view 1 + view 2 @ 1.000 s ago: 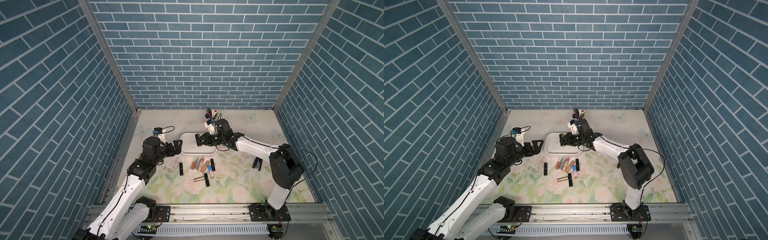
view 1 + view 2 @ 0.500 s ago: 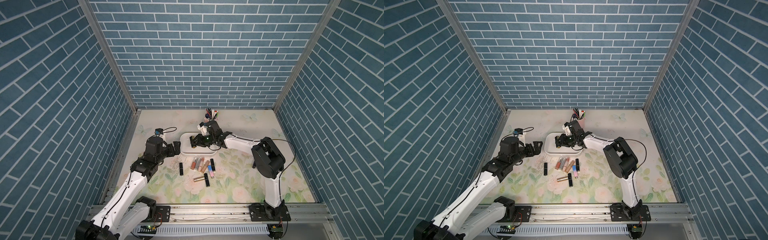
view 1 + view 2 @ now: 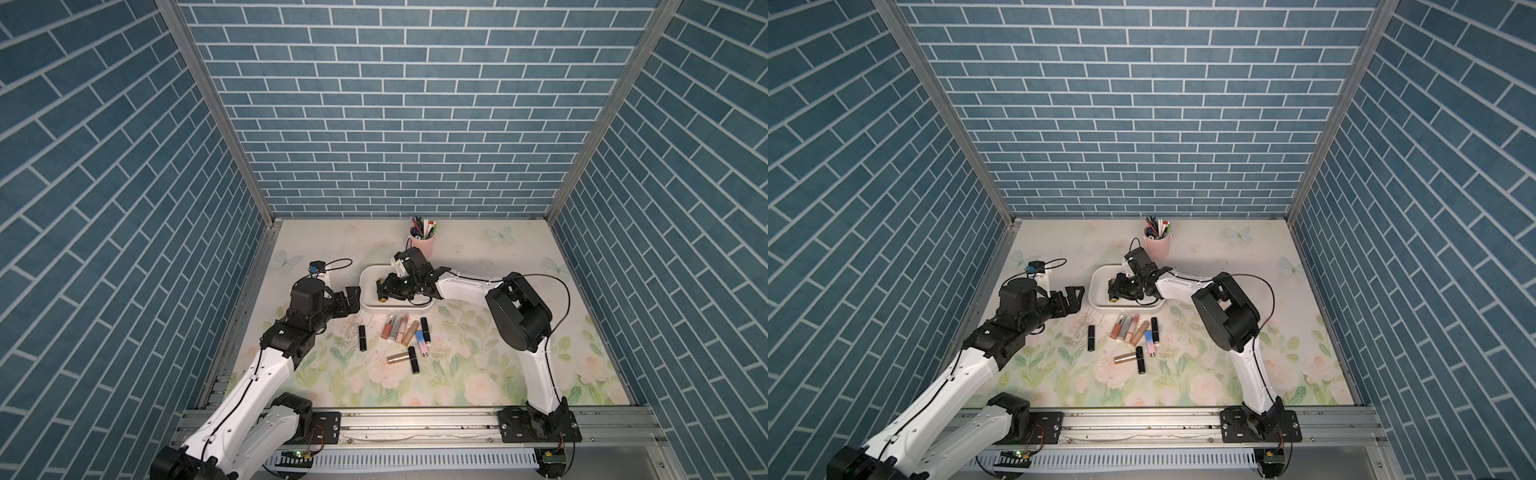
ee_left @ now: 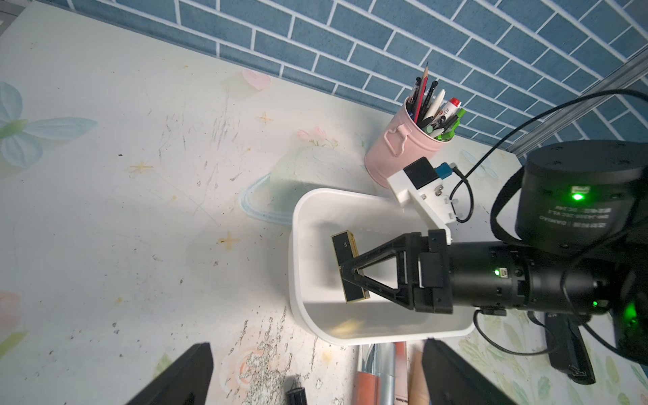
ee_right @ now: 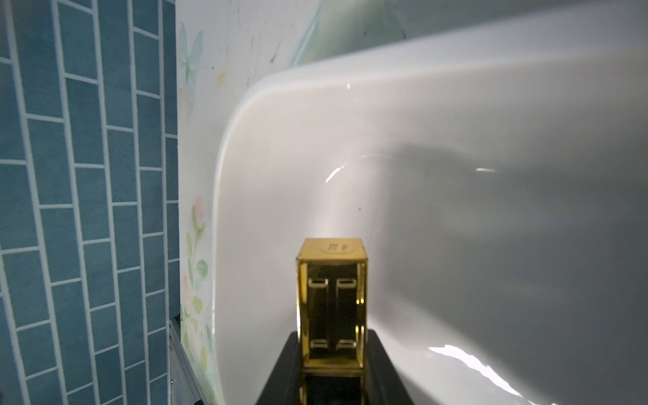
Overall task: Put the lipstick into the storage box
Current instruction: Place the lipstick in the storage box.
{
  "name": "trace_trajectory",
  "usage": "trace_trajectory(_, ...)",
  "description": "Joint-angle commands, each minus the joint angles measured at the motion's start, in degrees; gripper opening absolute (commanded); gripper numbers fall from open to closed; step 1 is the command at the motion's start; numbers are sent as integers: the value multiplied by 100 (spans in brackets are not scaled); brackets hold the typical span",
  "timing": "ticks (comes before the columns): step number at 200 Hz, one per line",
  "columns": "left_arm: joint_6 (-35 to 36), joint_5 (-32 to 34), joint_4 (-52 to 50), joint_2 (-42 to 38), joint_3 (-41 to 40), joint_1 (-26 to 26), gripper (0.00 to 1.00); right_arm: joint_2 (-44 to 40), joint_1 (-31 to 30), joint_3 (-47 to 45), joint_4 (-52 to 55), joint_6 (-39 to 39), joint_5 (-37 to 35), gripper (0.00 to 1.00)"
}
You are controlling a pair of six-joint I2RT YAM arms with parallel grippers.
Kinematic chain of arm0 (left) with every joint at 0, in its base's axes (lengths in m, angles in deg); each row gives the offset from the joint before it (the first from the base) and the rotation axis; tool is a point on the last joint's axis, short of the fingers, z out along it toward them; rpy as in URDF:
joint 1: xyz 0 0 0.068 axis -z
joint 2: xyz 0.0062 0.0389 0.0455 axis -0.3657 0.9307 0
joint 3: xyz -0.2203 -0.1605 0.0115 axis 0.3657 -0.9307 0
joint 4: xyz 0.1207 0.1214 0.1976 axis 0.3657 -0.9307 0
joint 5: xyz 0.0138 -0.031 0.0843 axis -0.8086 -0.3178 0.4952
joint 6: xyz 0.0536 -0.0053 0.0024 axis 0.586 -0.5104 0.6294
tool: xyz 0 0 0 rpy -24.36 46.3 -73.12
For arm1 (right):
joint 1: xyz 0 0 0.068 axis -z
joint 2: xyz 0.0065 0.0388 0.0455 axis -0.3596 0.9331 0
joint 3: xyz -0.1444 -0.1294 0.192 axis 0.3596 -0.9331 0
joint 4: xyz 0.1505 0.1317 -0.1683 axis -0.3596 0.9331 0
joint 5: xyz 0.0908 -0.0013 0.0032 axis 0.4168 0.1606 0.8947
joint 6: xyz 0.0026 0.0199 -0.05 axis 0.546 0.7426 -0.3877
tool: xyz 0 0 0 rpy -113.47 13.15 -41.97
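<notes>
Clamping one black-and-gold lipstick [image 4: 345, 250], the right jaws hang over the storage box [image 3: 368, 289]. Nine lipsticks [image 3: 410, 332] lie outside; left jaws gape.

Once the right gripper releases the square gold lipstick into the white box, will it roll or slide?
Probably no rolling: the gold lipstick has flat sides and square corners. It may slide a little, since its casing is glossy and the white storage box looks smooth inside. It seems rigid, pinched by the right gripper.
</notes>
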Motion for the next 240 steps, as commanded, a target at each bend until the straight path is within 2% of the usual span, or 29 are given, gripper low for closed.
trace_trajectory(1, -55, 24, 24, -142, -137, -29, 100, 132, -47, 268, 46, 162, -205, 5)
trace_trajectory(106, -63, -54, 63, -63, -185, -30, 100, 830, -62, 867, 163, 305, -270, 7)
trace_trajectory(126, -58, -91, 76, -12, -182, -31, 100, 891, -64, 945, 170, 341, -261, 13)
trace_trajectory(160, -64, -101, 87, -1, -191, -29, 100, 885, -71, 949, 165, 352, -278, 30)
trace_trajectory(209, -57, -127, 82, -7, -190, -29, 100, 820, -70, 936, 116, 310, -210, 43)
trace_trajectory(240, -61, -127, 77, 5, -191, -30, 100, 750, -72, 909, 103, 261, -199, 45)
